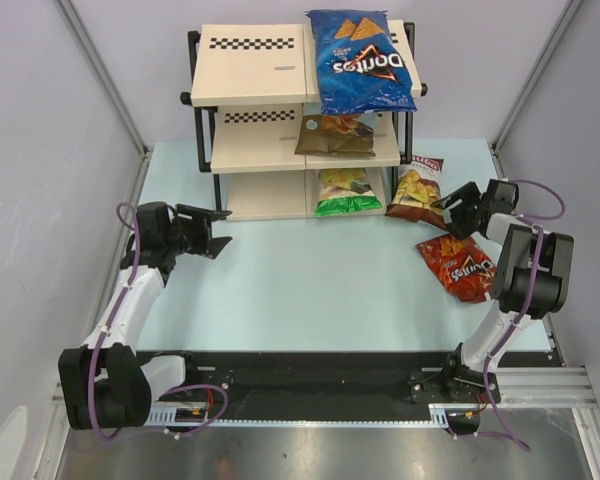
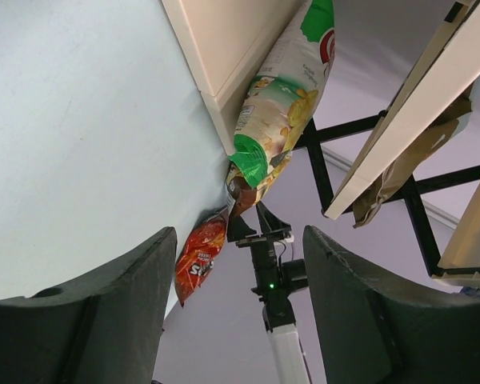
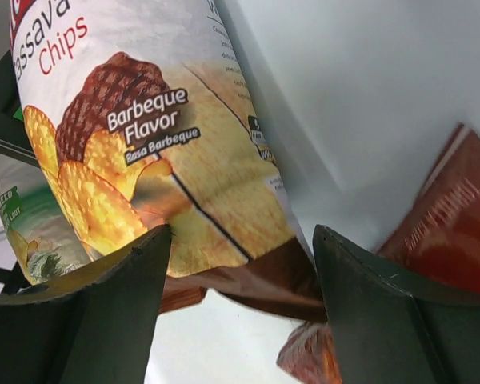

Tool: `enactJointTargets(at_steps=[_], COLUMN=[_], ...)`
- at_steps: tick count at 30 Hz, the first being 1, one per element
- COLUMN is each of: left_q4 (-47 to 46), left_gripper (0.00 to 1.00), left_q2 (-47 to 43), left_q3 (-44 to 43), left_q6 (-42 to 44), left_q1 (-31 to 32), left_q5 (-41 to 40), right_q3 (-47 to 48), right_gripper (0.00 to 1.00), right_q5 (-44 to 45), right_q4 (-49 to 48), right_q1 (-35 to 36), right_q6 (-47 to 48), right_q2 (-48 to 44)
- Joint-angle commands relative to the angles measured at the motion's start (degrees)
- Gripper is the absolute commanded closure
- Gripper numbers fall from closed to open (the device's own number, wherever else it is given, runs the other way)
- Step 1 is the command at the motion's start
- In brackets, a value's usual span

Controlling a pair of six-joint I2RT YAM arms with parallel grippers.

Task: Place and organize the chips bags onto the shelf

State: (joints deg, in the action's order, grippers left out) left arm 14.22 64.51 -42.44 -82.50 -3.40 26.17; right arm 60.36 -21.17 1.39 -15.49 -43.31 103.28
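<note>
Top external view: the barbeque cassava bag (image 1: 418, 190) leans against the shelf (image 1: 250, 70) at its lower right, and the red Doritos bag (image 1: 460, 266) lies on the bench (image 1: 310, 290) below it.
Right gripper (image 1: 458, 208): jaws apart, just beside the barbeque bag, clamping nothing.
Left gripper (image 1: 218, 232): jaws apart, empty, left-centre.
Risk: pinching the glossy lower corner could let the bag slip or topple onto the red bag.
Room: the shelf boards' left halves are bare, but the right post and side wall crowd the approach.
</note>
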Motion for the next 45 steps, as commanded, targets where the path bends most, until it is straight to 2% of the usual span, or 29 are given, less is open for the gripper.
enactJointTargets(at_steps=[1, 5, 7, 8, 10, 11, 14, 15, 18, 24, 25, 26, 27, 30, 35, 37, 42, 44, 45], left_q4=[-0.9, -1.0, -1.0, -1.1, -1.2, -1.3, -1.6, -2.2, -2.4, -1.7, -1.8, -0.5, 5.5, 8.9, 6.9, 6.6, 11.0, 8.7, 8.0], left_gripper=[0.31, 0.31, 0.31, 0.31, 0.31, 0.31, 0.31, 0.31, 0.31, 0.3, 0.29, 0.29, 0.28, 0.25, 0.26, 0.28, 0.26, 0.25, 0.24], left_q2=[-1.9, -1.9, -1.9, -1.9, -1.8, -1.8, -1.8, -1.9, -2.2, -4.1, -4.5, -5.4, -5.9, -7.5, -1.1, 5.2, 16.3, 18.8, 19.0], left_q3=[0.2, 0.4, 0.5, 0.5, 0.7, 0.7, 0.8, 0.6, -0.5, -2.8, -3.2, -3.8, -4.7, -3.4, -3.8, -9.4, -26.8, -28.0, -27.7], left_q6=[0.2, 0.2, 0.2, 0.1, 0.1, 0.1, 0.2, 0.9, 4.7, 20.4, 29.1, 33.8, 38.2, 43.4, 38.5, 35.9, 37.4, 37.9, 37.8], left_q1=[-0.5, -0.4, -0.5, -0.4, -0.5, -0.5, -0.5, -0.4, -0.5, -0.6, -0.5, -0.5, -0.7, -2.3, -2.3, -1.8, 2.2, 2.9, 5.2], left_q5=[0.7, 0.7, 0.7, 0.7, 0.7, 0.7, 0.8, 0.6, -1.6, -8.1, -9.2, -11.0, -16.6, -19.5, -22.0, -21.3, -23.9, -19.9, -19.3], right_q3=[0.8, 0.8, 0.8, 0.8, 0.8, 0.8, 0.8, 0.8, 0.8, 0.8, 0.8, 0.8, 0.8, 1.0, 3.1, 3.4, 5.4, 5.8, 6.0], right_gripper=[0.23, 0.23, 0.28, 0.41, 0.58, 0.74, 0.92, 0.94, 0.98, 1.0, 1.0, 1.0, 1.0, 1.0, 1.0, 1.0, 1.0, 1.0, 1.0], right_q5=[-4.9, -5.5, -6.4, -6.3, -6.1, -5.7, -4.1, -3.5, -2.2, -3.4, -3.5, -3.9, -4.0, -4.8, -3.4, -2.6, -1.3, -2.3, -2.7], right_q4=[-7.8, -7.7, -8.4, -8.4, -8.0, -7.7, -5.8, -3.8, -1.7, 2.7, 3.3, 3.9, 4.5, 7.8, 15.3, 18.3, 25.0, 26.2, 27.4], right_q1=[-0.3, -0.2, -0.1, 0.2, 0.3, 0.3, 0.1, -0.3, -1.5, -3.7, -3.9, -4.3, -4.6, -5.0, -5.0, -5.1, -6.7, -7.0, -6.9], right_q6=[-1.3, -1.5, -1.4, -1.4, -1.4, -1.2, -0.2, 0.1, 1.3, -0.2, -0.8, -1.5, -2.7, -2.6, 0.4, 0.9, 0.9, 0.2, 0.0], right_q2=[2.7, 4.9, 5.8, 5.8, 5.5, 5.2, 3.0, 1.1, -2.4, -11.5, -12.6, -14.1, -15.0, -18.2, -24.1, -27.2, -31.1, -32.6, -33.1])
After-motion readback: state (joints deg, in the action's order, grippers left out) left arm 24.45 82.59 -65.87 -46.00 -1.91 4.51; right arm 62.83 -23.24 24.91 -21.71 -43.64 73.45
